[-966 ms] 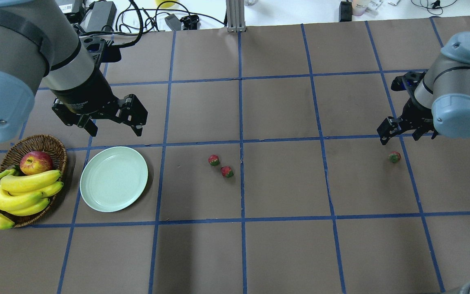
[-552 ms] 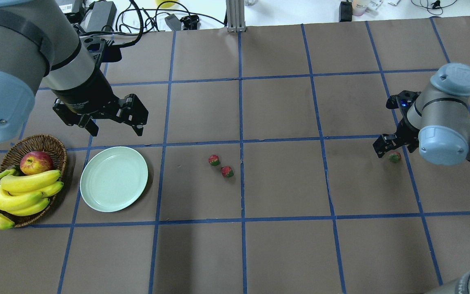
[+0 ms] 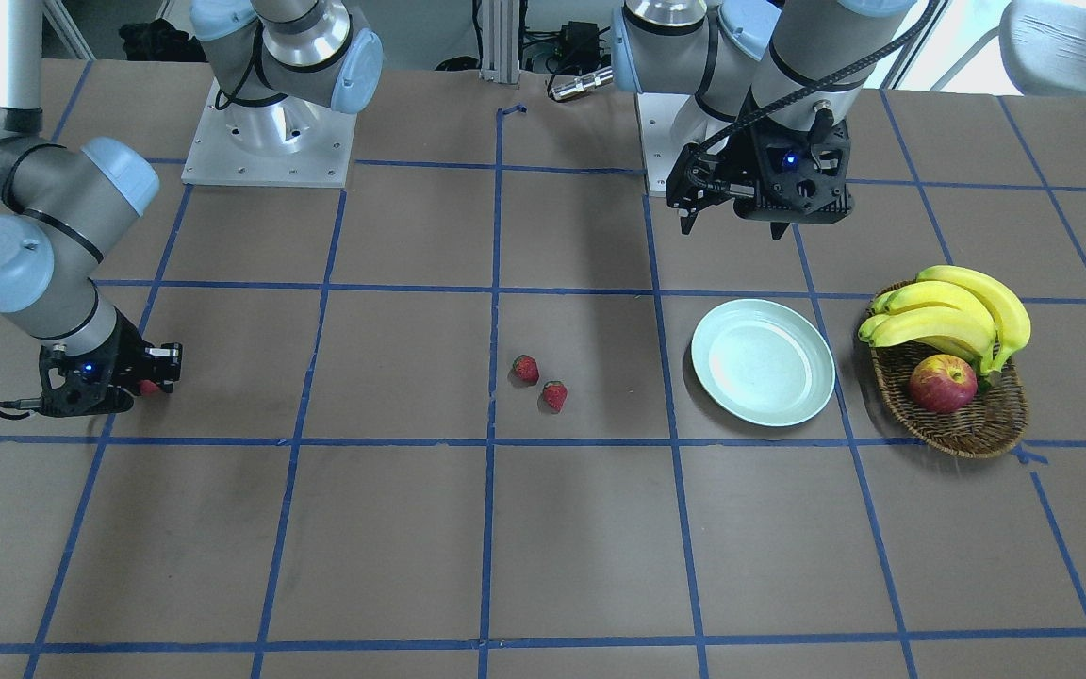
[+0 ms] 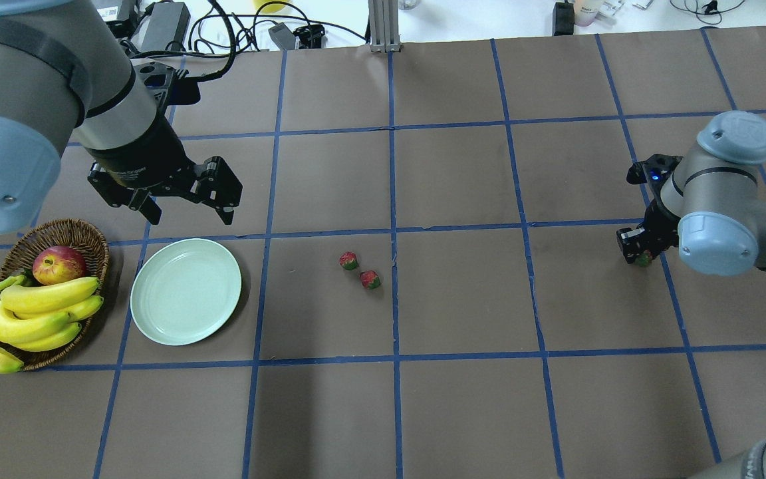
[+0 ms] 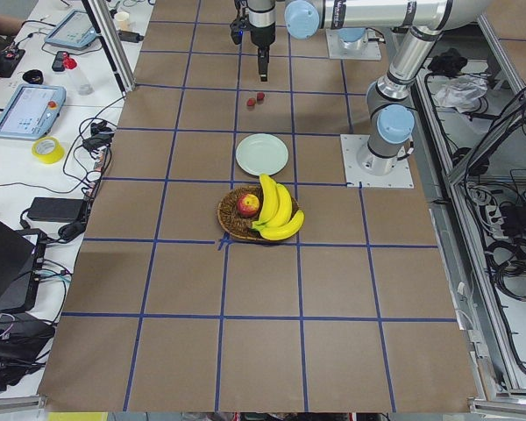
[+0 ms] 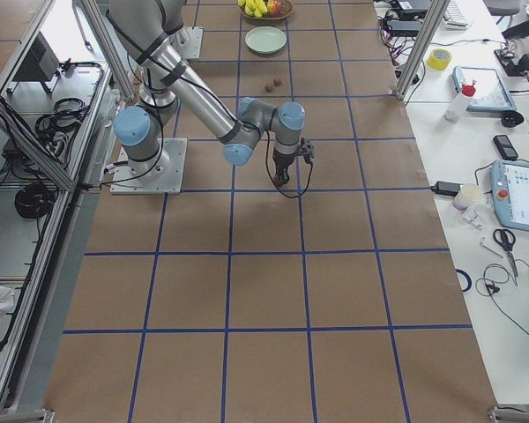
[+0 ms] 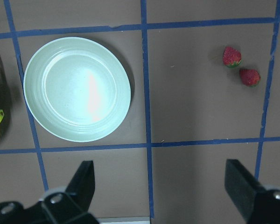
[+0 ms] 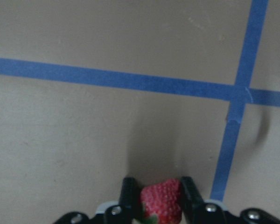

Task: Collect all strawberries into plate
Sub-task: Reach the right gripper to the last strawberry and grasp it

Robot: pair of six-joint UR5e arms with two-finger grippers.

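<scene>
We are gripping the third strawberry (image 8: pixel 161 206) with the right end effector (image 8: pixel 159 196). Its jaws are drawn narrow, and the two fingers (image 8: pixel 129 193) are pressing the berry's red flanks low over the counter (image 8: pixel 84 140). We cannot tell whether the fruit is touching the surface. It is sitting far out on the robot's right, well apart from the plate (image 4: pixel 185 291).

We are judging this fruit as very light, soft and easy to bruise, so only a gentle squeeze seems needed. Its tapered shape could let it squirt out toward the tip. The best hold is across the widest part, just below the green cap, which is roughly where the fingers are sitting.

The other two strawberries (image 4: pixel 349 261) (image 4: pixel 370 279) are lying near each other at mid-counter, apart from the plate. We are expecting them to handle the same way, though being so close together may crowd the fingers.

The left end effector (image 4: pixel 189 211) is hanging wide open and empty just beyond the plate. The plate is holding nothing and is lying beside the basket (image 4: pixel 94 241).
</scene>
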